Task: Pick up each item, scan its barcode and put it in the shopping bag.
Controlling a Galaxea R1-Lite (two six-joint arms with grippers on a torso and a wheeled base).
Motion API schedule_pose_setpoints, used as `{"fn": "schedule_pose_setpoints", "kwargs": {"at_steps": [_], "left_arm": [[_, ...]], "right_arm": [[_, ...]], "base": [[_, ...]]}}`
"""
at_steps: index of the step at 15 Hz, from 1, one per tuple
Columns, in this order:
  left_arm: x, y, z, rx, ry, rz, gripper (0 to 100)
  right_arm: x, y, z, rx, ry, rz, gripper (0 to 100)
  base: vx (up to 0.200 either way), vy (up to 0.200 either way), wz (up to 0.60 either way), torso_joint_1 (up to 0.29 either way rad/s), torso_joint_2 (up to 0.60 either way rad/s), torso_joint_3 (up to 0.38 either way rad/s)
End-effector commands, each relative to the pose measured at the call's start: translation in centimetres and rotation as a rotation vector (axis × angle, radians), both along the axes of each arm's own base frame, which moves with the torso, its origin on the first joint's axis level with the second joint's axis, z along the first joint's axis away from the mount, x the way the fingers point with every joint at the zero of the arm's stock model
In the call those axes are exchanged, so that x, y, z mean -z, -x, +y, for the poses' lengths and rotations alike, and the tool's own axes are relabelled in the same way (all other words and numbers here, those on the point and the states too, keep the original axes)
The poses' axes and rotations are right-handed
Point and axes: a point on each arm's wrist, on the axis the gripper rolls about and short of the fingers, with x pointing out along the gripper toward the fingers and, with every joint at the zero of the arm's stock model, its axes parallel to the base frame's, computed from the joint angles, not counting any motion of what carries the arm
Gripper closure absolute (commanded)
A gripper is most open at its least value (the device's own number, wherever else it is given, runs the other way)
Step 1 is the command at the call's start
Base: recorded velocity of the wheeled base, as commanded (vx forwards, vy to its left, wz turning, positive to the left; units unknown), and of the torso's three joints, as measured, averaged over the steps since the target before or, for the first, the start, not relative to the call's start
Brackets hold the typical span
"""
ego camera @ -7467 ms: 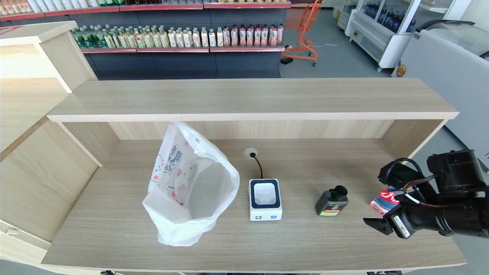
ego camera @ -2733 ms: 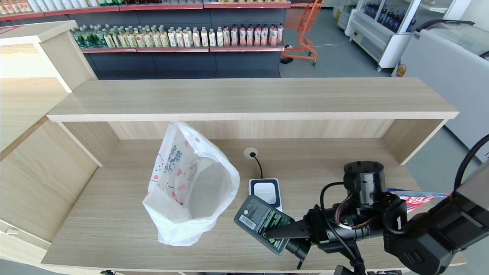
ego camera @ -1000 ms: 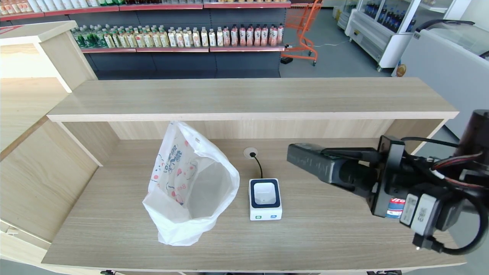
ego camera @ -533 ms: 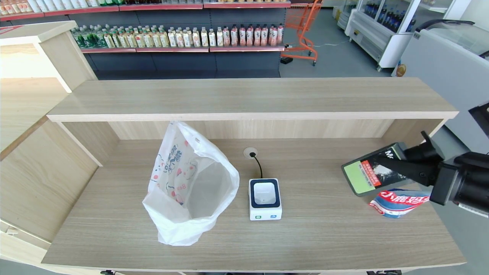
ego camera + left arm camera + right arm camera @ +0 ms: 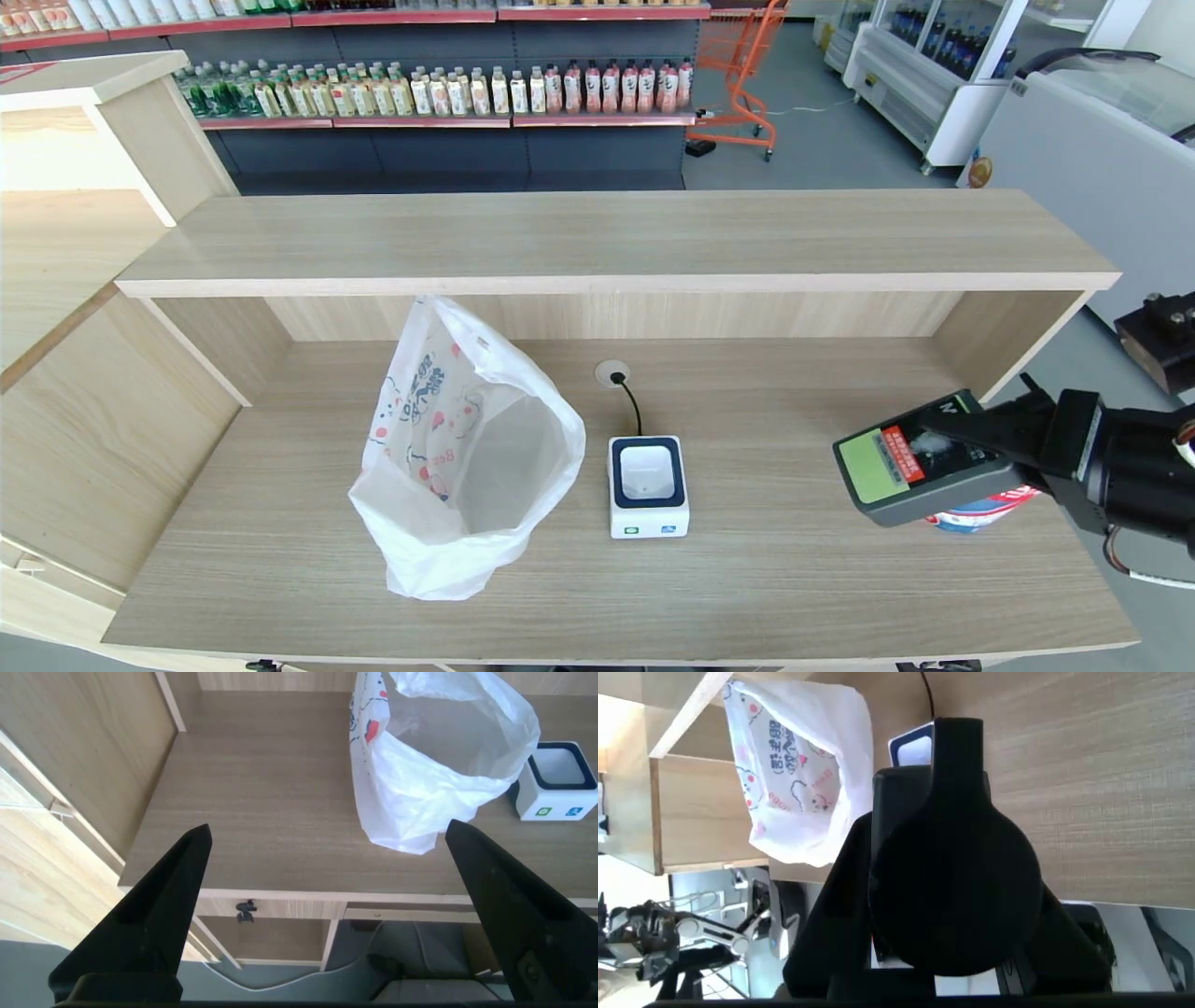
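Head view: right gripper, clamped on the dark bottle near its neck, holding it tilted above the counter with the base and green label turned toward the scanner. Change noted: the bottle was over the scanner under three seconds ago, then swung out to the robot's right, and in the last half second sank a little, so it now covers most of the snack packet lying just beneath the gripper. Implication, as a judgement: the item has moved away from the shopping bag, which stands beyond the scanner, well apart from the gripper, with nothing visible inside; bagging is outstanding, and the packet waits. Materials: bottle, rigid flat-sided plastic, matt, paper labels; packet, glossy crinkled film; bag, thin translucent white plastic, printed, mouth slumped open; scanner, white box with dark-framed window, cabled; counter, pale wood-grain laminate. Left wrist view: left gripper, spread wide and holding nothing, at the counter's near edge with the bag ahead. Right wrist view: the bottle's round black cap seated between the black fingers; bag and scanner far beyond.
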Motion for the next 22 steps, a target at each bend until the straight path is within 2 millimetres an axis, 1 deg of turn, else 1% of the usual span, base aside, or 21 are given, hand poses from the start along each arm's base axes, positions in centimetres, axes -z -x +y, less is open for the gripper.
{"fn": "schedule_pose_setpoints", "kwargs": {"at_steps": [1,4,7,11,13,16,17,20,22], "left_arm": [[0.0,0.0,0.0,-0.001,0.0,0.0,0],[0.0,0.0,0.0,-0.001,-0.003,0.0,0],[0.0,0.0,0.0,-0.001,-0.003,0.0,0],[0.0,0.0,0.0,-0.002,-0.002,0.0,0],[0.0,0.0,0.0,-0.001,-0.003,0.0,0],[0.0,0.0,0.0,-0.002,0.003,0.0,0],[0.0,0.0,0.0,-0.002,0.003,0.0,0],[0.0,0.0,0.0,-0.001,0.003,0.0,0],[0.0,0.0,0.0,-0.002,0.003,0.0,0]], "right_arm": [[0.1,0.3,-0.1,-0.001,0.0,0.001,100],[0.1,1.3,-0.4,0.001,-0.002,-0.012,100],[0.2,1.7,-0.8,0.02,0.002,0.0,100],[0.3,1.2,-1.0,0.039,0.007,0.011,100],[1.3,-0.1,-0.7,0.04,0.031,0.062,100],[3.9,-2.9,-0.8,0.001,0.203,0.117,100],[4.4,-3.9,-0.7,-0.011,0.229,0.116,100],[6.1,-7.3,-0.1,-0.021,0.251,0.079,100],[7.2,-8.4,0.2,-0.04,0.271,0.08,100]], "base": [[0.0,0.0,0.0,0.0,0.0,0.0],[0.0,0.0,0.0,0.0,0.0,0.0],[0.0,0.2,0.0,-0.006,0.0,0.004],[0.0,0.2,0.0,0.003,0.0,0.0],[0.0,0.2,0.0,0.002,0.0,0.005],[0.0,0.0,0.0,0.0,0.0,0.0],[0.0,0.0,0.0,0.0,0.0,0.0],[0.0,0.0,0.0,0.0,0.0,0.0],[0.0,0.0,0.0,0.0,0.0,0.0]]}}
